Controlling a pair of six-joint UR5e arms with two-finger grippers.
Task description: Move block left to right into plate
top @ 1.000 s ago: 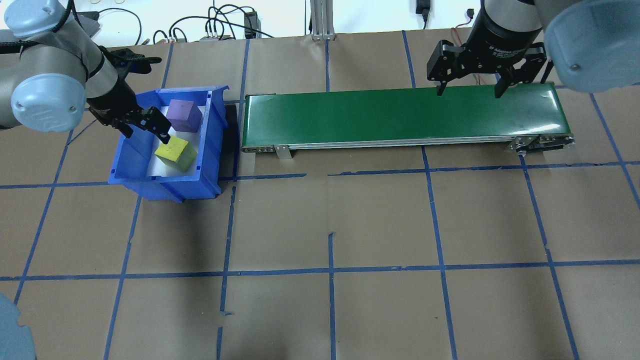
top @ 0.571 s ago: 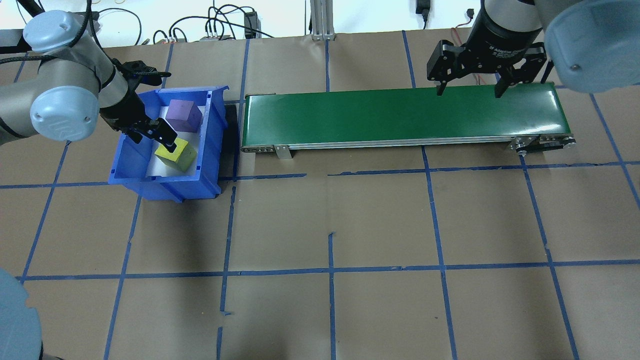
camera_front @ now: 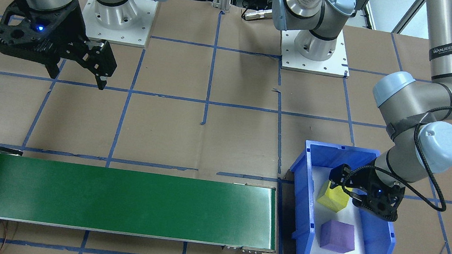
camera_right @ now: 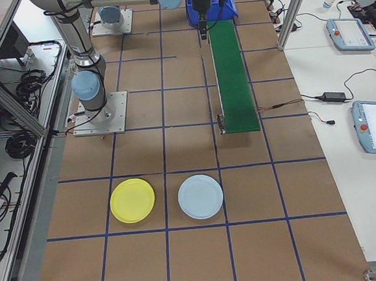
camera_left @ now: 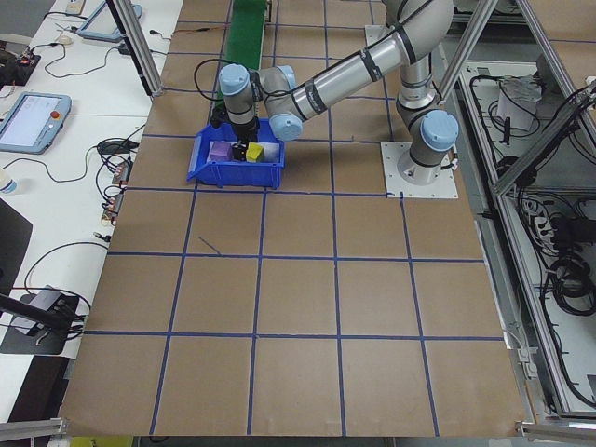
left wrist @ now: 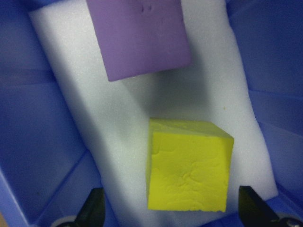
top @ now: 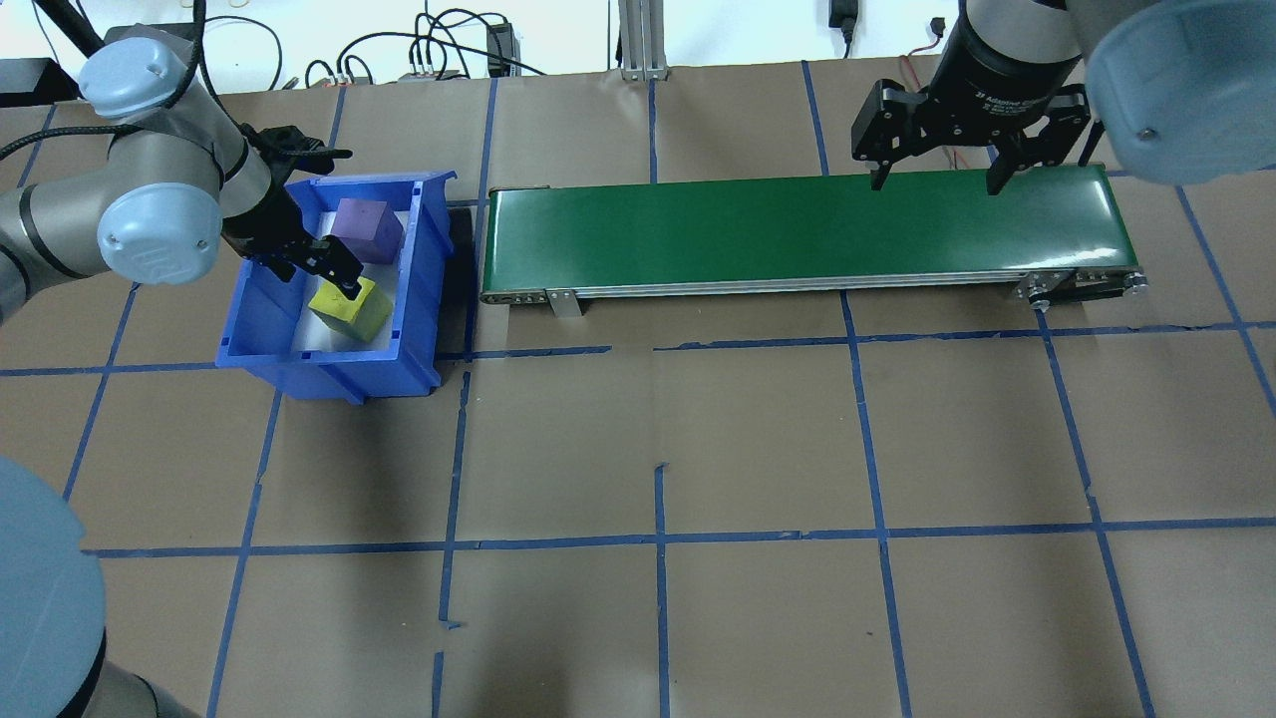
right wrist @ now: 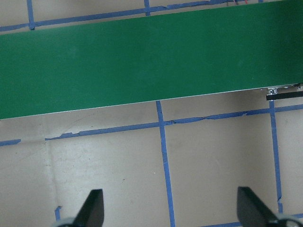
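Our left gripper [left wrist: 170, 215] hangs spread wide over the yellow block [left wrist: 188, 165] in the blue bin [top: 261, 311]; we should descend squarely, clear of the purple block [left wrist: 139, 35], before clamping

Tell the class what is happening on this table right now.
The left gripper is open and reaching down into the blue bin, its fingers on either side of the yellow block, not yet closed on it. A purple block lies beside it. The right gripper hangs open over the table beside the green conveyor. The yellow plate is empty.
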